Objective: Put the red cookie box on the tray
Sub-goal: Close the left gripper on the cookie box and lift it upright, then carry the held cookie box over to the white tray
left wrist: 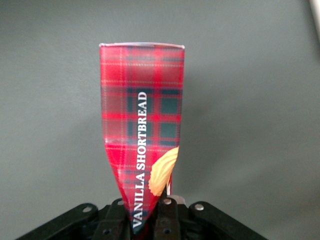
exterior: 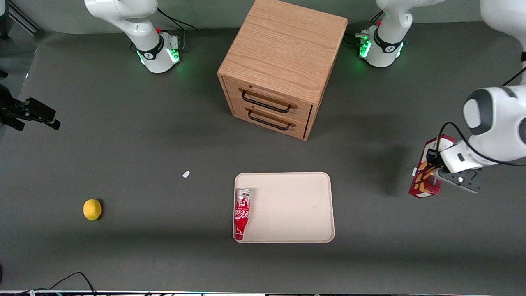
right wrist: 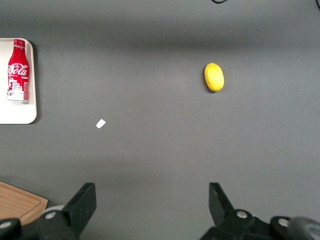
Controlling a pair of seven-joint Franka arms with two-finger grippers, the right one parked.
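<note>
At the right edge of the front view, the left arm's black two-finger gripper (exterior: 441, 174) is clamped on the slim dark red plaid cardboard cookie box (exterior: 427, 172), lifted clear of the matte grey table (exterior: 123, 156); in the wrist view the carton (left wrist: 142, 135) runs straight out from between the fingers (left wrist: 167, 220), lettered "VANILLA SHORTBREAD".

Low in the frame's centre, well apart from the box, lies the flat pale beige-pink rectangular tray (exterior: 296, 205) with rounded corners, a glossy red cola bottle (exterior: 242, 213) lying along one edge. A round yellow lemon (exterior: 92, 209) sits lower left, a small white scrap (exterior: 186, 174) mid-left. Top centre stands a grained wooden two-drawer cabinet (exterior: 283, 61).
</note>
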